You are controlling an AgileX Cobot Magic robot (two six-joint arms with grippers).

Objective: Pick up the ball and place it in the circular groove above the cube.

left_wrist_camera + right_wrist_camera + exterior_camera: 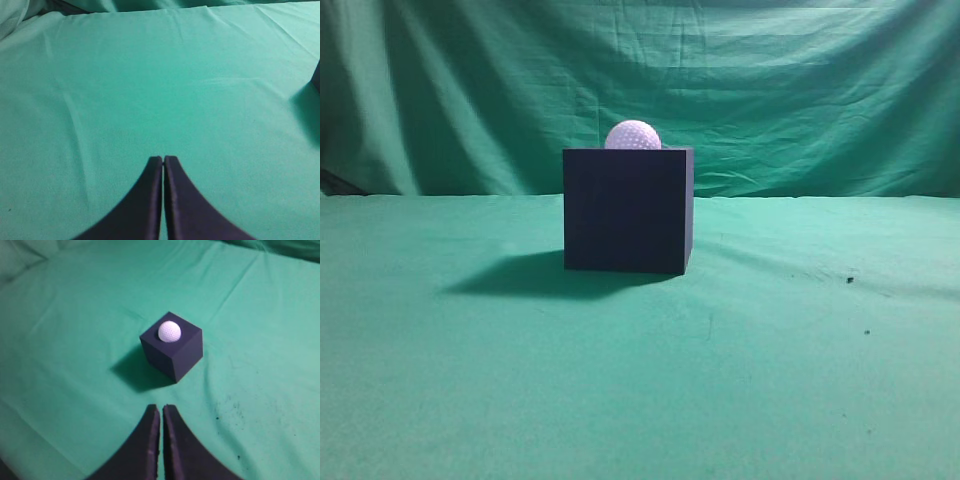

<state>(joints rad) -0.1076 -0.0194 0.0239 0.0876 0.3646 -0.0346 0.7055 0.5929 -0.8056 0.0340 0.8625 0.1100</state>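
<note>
The white dimpled ball [633,135] sits on top of the dark navy cube [628,210], which stands on the green cloth at the middle of the exterior view. In the right wrist view the ball [169,331] rests in the top of the cube [177,352], well ahead of my right gripper [161,408], which is shut and empty. My left gripper [163,159] is shut and empty over bare cloth; only a dark edge of the cube [316,76] shows at the far right of that view. Neither gripper appears in the exterior view.
A green cloth [640,380] covers the table and hangs as a backdrop [470,90] behind it. The cube casts a shadow [520,275] to its left. A few dark specks [849,279] lie on the cloth at the right.
</note>
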